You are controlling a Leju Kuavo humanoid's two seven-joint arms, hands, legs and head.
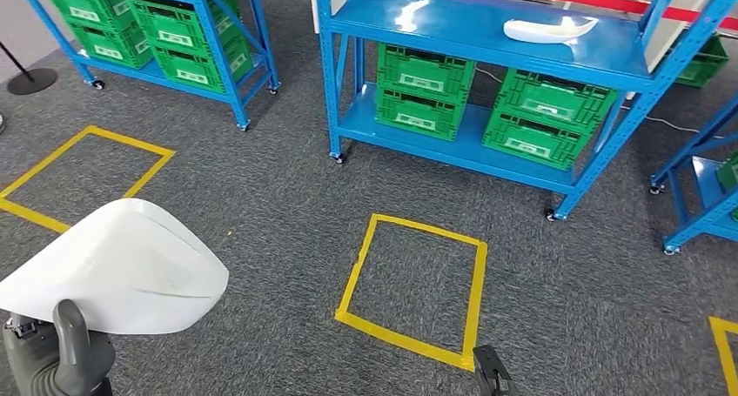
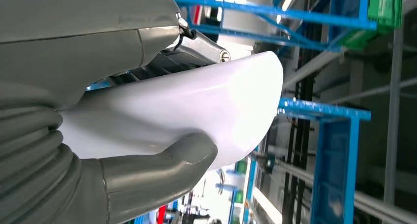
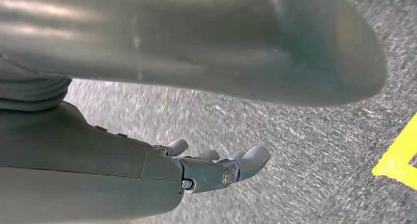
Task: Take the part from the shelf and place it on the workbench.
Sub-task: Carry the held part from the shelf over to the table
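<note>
Head view: a white moulded part (image 1: 117,270) is held low at the left by the left hand (image 1: 65,348), whose grey thumb is raised against the part's near edge. Ahead, a blue shelf (image 1: 487,30) is seen carrying a second white part (image 1: 548,29) on its upper level and green crates (image 1: 487,109) below. Yellow tape squares (image 1: 413,287) are marked on the grey carpet (image 1: 278,213). A dark tip of the right hand (image 1: 492,374) is visible at the lower edge.

Left wrist view: the grip is shown closely; the white part (image 2: 196,106) is clamped between the thumb below it and the fingers (image 2: 196,44) above it.

Right wrist view: the right hand (image 3: 216,167) is seen over carpet, holding nothing, its fingers extended side by side and slightly curled.
</note>
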